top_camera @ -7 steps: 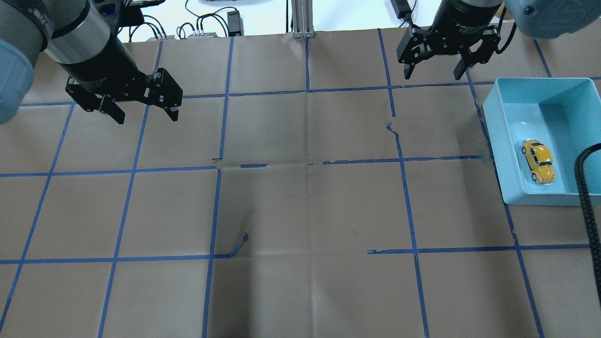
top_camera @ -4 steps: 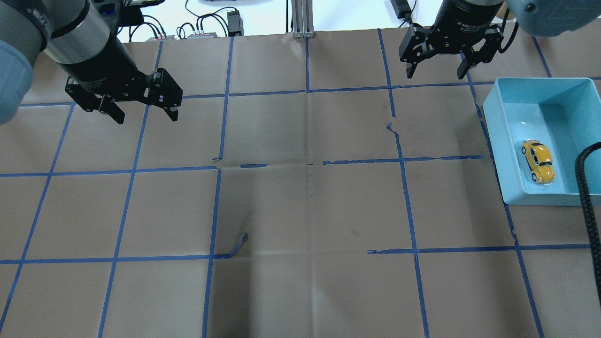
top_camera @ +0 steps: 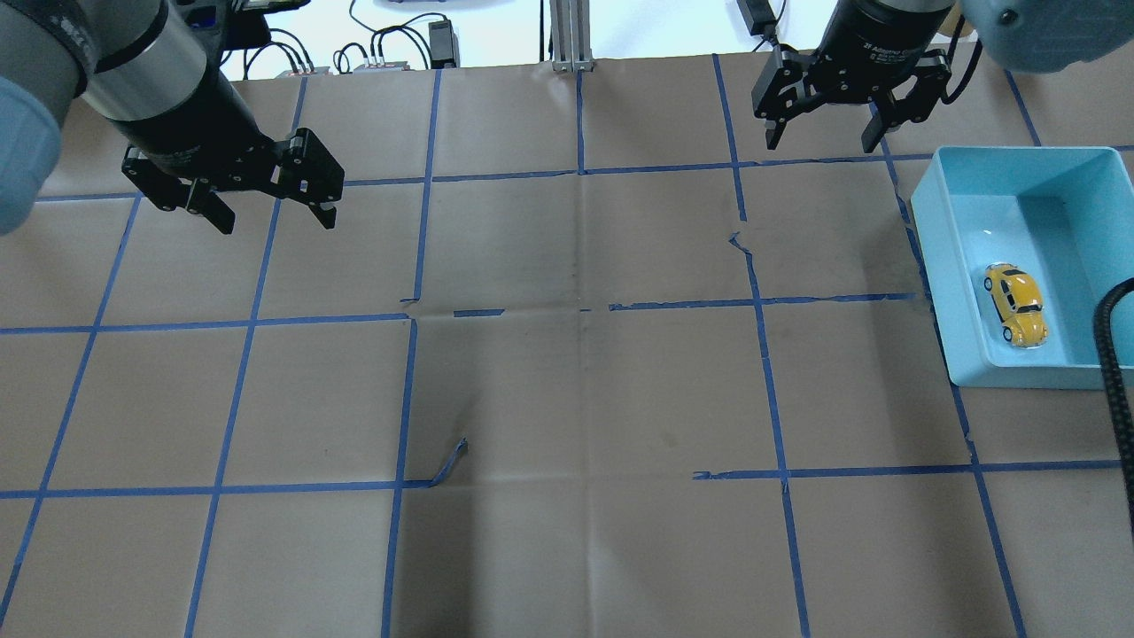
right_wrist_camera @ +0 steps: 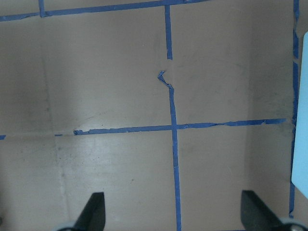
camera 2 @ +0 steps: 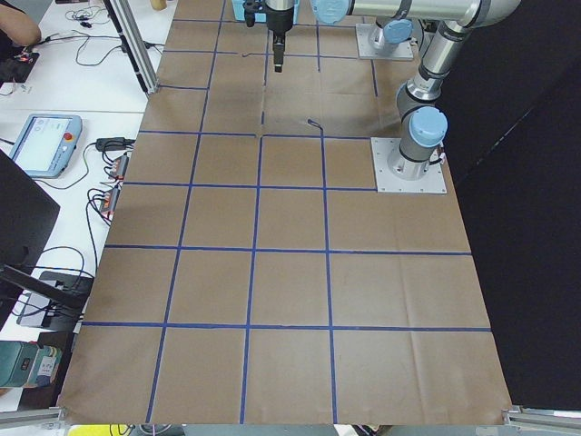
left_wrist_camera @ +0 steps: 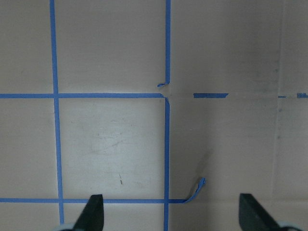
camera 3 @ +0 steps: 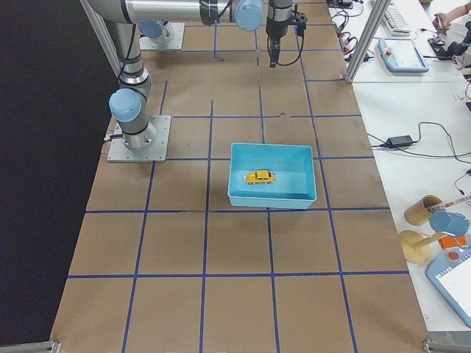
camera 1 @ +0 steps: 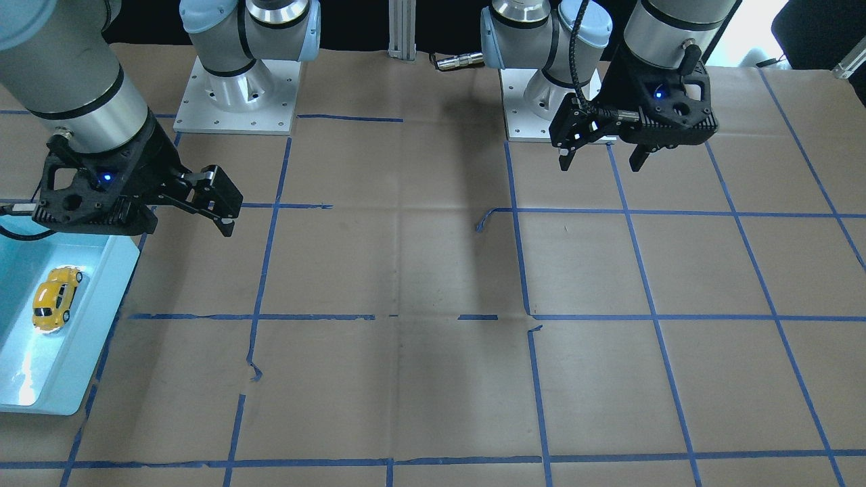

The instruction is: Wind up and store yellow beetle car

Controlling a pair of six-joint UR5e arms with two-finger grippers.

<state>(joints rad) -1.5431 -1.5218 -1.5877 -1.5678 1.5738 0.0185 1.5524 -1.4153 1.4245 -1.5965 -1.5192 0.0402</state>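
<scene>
The yellow beetle car (top_camera: 1016, 304) lies inside a light blue bin (top_camera: 1019, 153) at the table's right side. It also shows in the front-facing view (camera 1: 55, 298) and the exterior right view (camera 3: 260, 176). My right gripper (top_camera: 821, 142) is open and empty, and hovers above the table near the bin's far left corner, apart from the car. My left gripper (top_camera: 277, 221) is open and empty over the far left of the table. Both wrist views show only brown paper between spread fingertips (left_wrist_camera: 95, 211) (right_wrist_camera: 95, 211).
The table is covered in brown paper with a blue tape grid (top_camera: 580, 168). A loose curl of tape (top_camera: 450, 465) sticks up near the middle. Cables and power supplies (top_camera: 390, 49) lie beyond the far edge. A black cable (top_camera: 1107, 372) hangs at the right edge.
My right gripper has drifted slightly right. The left gripper and the car have not moved.
</scene>
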